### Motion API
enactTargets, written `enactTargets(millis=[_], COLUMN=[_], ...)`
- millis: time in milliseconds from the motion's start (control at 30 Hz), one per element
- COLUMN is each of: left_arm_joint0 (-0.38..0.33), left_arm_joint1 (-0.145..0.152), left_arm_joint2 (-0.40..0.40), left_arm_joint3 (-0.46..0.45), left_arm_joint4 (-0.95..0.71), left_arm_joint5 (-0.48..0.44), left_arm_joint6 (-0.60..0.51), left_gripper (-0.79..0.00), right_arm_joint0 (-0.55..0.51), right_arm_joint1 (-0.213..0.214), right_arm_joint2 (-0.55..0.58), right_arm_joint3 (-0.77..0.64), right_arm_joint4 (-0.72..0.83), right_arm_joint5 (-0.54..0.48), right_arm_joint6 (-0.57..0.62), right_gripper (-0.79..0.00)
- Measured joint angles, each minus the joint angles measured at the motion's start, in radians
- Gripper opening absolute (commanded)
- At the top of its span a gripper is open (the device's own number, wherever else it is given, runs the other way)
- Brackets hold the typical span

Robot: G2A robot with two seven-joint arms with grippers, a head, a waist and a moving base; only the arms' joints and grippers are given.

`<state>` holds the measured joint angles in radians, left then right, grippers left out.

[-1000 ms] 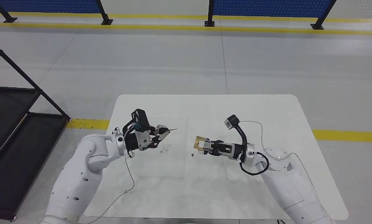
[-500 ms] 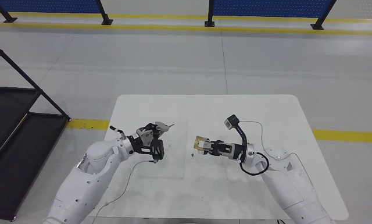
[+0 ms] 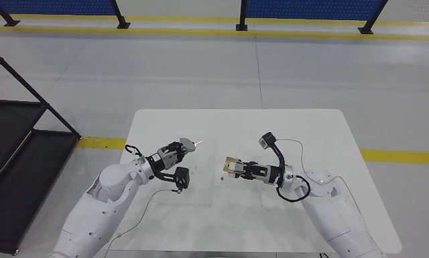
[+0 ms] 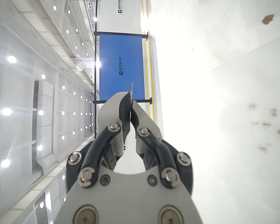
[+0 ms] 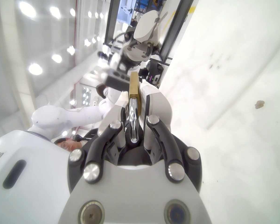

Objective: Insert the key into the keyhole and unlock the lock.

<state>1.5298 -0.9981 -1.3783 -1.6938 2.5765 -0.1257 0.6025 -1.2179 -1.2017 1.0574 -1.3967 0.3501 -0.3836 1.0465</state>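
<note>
Pinching the thin key [image 4: 132,89], the left gripper [image 4: 130,104] holds it well apart from the lock [image 5: 133,82]. The right gripper [image 5: 134,95] clamps the lock. Stiff, light metal, probably slippery: grip key by head.

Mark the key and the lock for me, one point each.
key [image 4: 131,92]: left wrist view, on the exposed blade.
lock [image 5: 133,86]: right wrist view, on the brass body.

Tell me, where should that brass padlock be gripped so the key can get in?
By its shackle end, coming from behind the shackle, flat faces pinched. The right tool holds the padlock just so: the brass body sticks out beyond it, leaving the far end, likely the keyhole's, free toward the key in the left tool.
</note>
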Motion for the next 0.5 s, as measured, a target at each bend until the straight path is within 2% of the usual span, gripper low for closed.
enactTargets(millis=[133,233,367,500], left_arm_joint0=[-0.007,-0.037,-0.084,-0.128], left_arm_joint1=[0.0,0.009,0.024,0.038], left_arm_joint2=[-0.006,-0.016,-0.02,-0.007], left_arm_joint3=[0.004,0.022,0.048,0.107], left_arm_joint4=[-0.017,0.041,0.177,0.299], left_arm_joint5=[0.016,0.049,0.11,0.262], left_arm_joint6=[0.005,0.066,0.224,0.41], left_gripper=[-0.785,-0.785,-0.785,-0.785], right_arm_joint0=[0.0,0.0,0.0,0.0], right_arm_joint1=[0.0,0.0,0.0,0.0], right_arm_joint2=[0.0,0.0,0.0,0.0], right_arm_joint3=[0.0,0.0,0.0,0.0], right_arm_joint4=[0.0,0.0,0.0,0.0], right_arm_joint5=[0.0,0.0,0.0,0.0], right_arm_joint6=[0.0,0.0,0.0,0.0], right_gripper=[-0.785,-0.785,-0.785,-0.785])
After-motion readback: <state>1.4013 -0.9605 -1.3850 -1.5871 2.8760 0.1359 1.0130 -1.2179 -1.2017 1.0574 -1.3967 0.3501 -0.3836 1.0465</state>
